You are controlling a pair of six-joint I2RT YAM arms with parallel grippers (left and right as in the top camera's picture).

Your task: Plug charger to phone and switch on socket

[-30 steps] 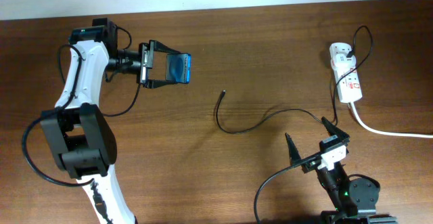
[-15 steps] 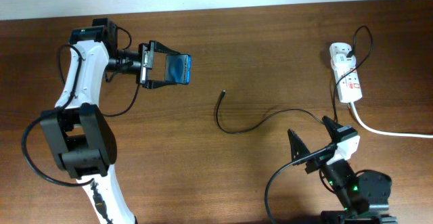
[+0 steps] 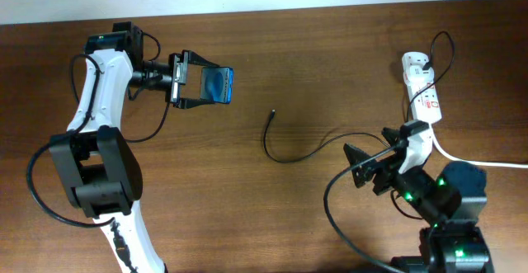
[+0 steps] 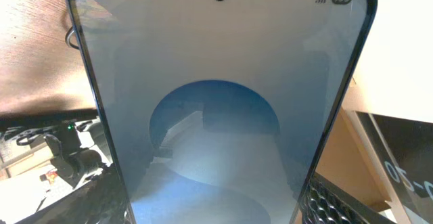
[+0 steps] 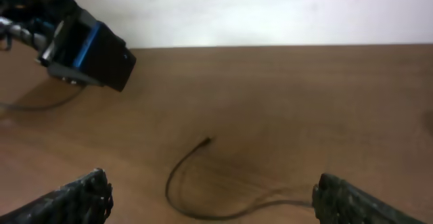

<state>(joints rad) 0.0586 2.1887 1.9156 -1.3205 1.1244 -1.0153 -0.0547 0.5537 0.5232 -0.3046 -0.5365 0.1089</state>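
Observation:
My left gripper (image 3: 198, 82) is shut on the phone (image 3: 219, 83) and holds it up above the table at the far left, blue screen showing. The phone (image 4: 216, 109) fills the left wrist view between the fingers. The charger, a thin black cable (image 3: 313, 151), lies on the table, its connector tip (image 3: 271, 114) pointing to the far side near the middle. In the right wrist view the cable (image 5: 179, 193) curves between my fingers, tip (image 5: 206, 141) ahead. My right gripper (image 3: 375, 153) is open and empty over the cable's right part. The white socket strip (image 3: 421, 91) lies at the far right.
The strip's thick white cord (image 3: 470, 159) runs off to the right edge. A thin black lead (image 3: 445, 50) loops from the strip. The left arm's own black cable (image 3: 153, 129) hangs near it. The table's far edge meets a white wall.
My right gripper has risen and swung toward the far side, over the cable's right part, jaws still open. The left arm and the phone have not moved.

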